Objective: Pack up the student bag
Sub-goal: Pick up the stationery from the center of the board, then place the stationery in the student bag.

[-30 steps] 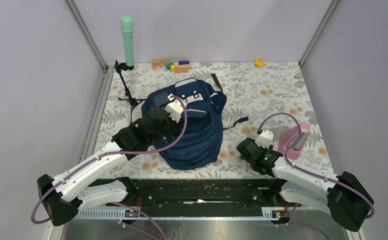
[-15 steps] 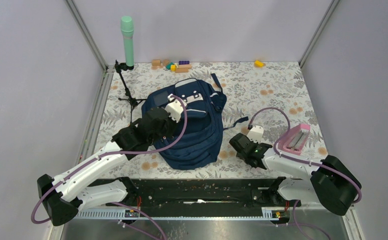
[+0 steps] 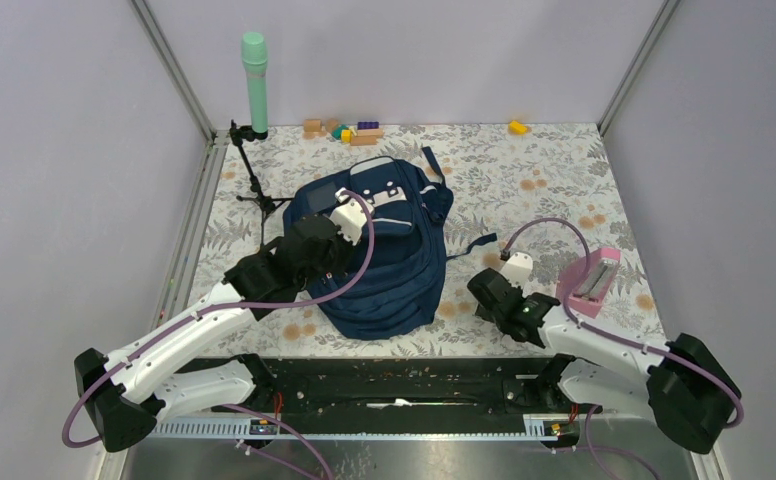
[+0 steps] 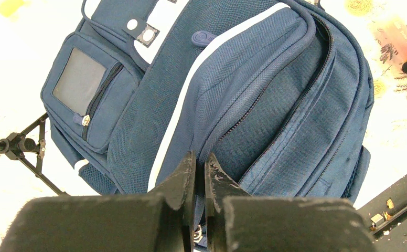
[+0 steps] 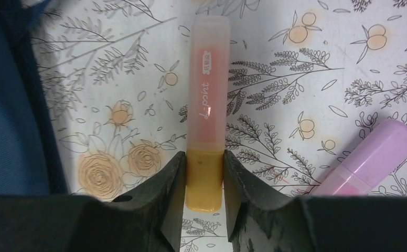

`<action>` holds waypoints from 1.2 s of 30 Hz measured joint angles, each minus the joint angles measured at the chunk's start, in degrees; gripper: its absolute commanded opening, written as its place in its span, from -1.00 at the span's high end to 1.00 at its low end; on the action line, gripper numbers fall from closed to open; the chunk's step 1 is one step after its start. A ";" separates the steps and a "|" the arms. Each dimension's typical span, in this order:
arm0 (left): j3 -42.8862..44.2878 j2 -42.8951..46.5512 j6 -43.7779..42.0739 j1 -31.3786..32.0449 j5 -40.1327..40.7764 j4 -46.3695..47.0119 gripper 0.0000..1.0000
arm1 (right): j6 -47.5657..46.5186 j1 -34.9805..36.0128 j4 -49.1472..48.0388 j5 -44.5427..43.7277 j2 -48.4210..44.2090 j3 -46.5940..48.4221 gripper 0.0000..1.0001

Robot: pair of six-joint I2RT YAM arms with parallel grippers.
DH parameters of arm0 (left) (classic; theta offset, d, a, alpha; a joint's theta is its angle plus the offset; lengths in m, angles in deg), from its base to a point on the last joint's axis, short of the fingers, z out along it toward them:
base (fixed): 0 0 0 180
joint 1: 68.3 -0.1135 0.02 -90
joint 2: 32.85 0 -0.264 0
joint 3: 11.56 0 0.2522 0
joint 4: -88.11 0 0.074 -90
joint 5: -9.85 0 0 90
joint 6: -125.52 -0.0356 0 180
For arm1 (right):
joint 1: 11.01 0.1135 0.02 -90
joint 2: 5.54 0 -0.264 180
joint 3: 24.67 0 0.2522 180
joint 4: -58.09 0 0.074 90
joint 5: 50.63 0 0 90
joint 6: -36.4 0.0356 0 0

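The student bag (image 3: 389, 270), navy with pale stripes, lies flat at the table's middle and fills the left wrist view (image 4: 275, 94). My left gripper (image 4: 200, 157) is down on the bag's near left part, shut with a pinch of dark fabric by a zip seam between its fingers. An orange highlighter (image 5: 207, 105) with a translucent cap lies on the floral cloth right of the bag. My right gripper (image 5: 204, 160) is shut on its yellow rear end, both fingers against its sides. In the top view that gripper (image 3: 486, 290) sits low beside the bag's right edge.
A pink case (image 3: 589, 283) lies to the right of the right gripper, and a lilac highlighter (image 5: 372, 160) shows in the right wrist view. A green cylinder (image 3: 254, 80) stands on a black tripod (image 3: 256, 190) at back left. Toy blocks (image 3: 349, 130) and a yellow piece (image 3: 517, 127) lie along the back wall.
The right gripper has closed from wide open onto the orange highlighter, and the right arm has shifted a little left near the bag. The left arm and bag stayed still.
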 measured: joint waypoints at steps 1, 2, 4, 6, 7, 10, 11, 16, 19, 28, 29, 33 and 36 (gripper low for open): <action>0.00 0.00 0.00 0.00 0.00 0.00 1.00 | -0.33 0.00 0.17 0.02 -1.01 -0.04 1.00; 0.00 0.00 0.00 0.00 0.00 0.00 1.00 | -0.74 0.02 0.24 0.04 -2.27 -0.13 1.00; 0.00 0.00 0.00 0.00 0.00 0.00 1.00 | -1.90 0.07 0.20 0.09 -5.99 -0.57 1.00; 0.00 0.00 0.00 0.00 0.00 0.00 1.00 | -3.23 0.07 0.24 0.24 -9.99 -0.90 1.00; 0.00 0.00 0.00 0.00 0.00 0.00 1.00 | -4.00 0.09 0.26 0.50 -12.11 -1.01 1.00; 0.00 0.00 0.00 0.00 0.00 0.00 1.00 | -6.91 0.13 0.20 2.16 -17.55 -1.03 1.00; 0.00 0.00 0.00 0.00 0.00 0.00 1.00 | -8.41 0.13 0.11 3.87 -19.30 -1.03 1.00; 0.00 0.00 0.00 0.00 0.00 0.00 1.00 | -13.03 0.22 0.07 13.64 -22.77 0.17 1.00; 0.00 0.00 0.00 0.00 0.00 0.00 1.00 | -13.62 0.26 0.04 19.37 -23.06 2.49 1.00; 0.00 0.00 0.00 0.00 0.00 0.00 1.00 | -12.44 1.46 -4.46 34.75 -20.28 9.86 1.00; 0.00 0.00 0.00 0.00 0.00 -0.02 1.00 | -12.41 1.84 -4.66 35.41 -19.91 10.27 1.00; 0.00 0.11 0.00 0.00 0.00 -0.04 1.00 | -11.13 3.85 -5.68 37.44 -17.35 12.22 1.00; 0.00 0.31 0.00 0.00 0.00 -0.04 1.00 | -9.01 4.85 -8.07 37.83 -14.82 12.48 1.00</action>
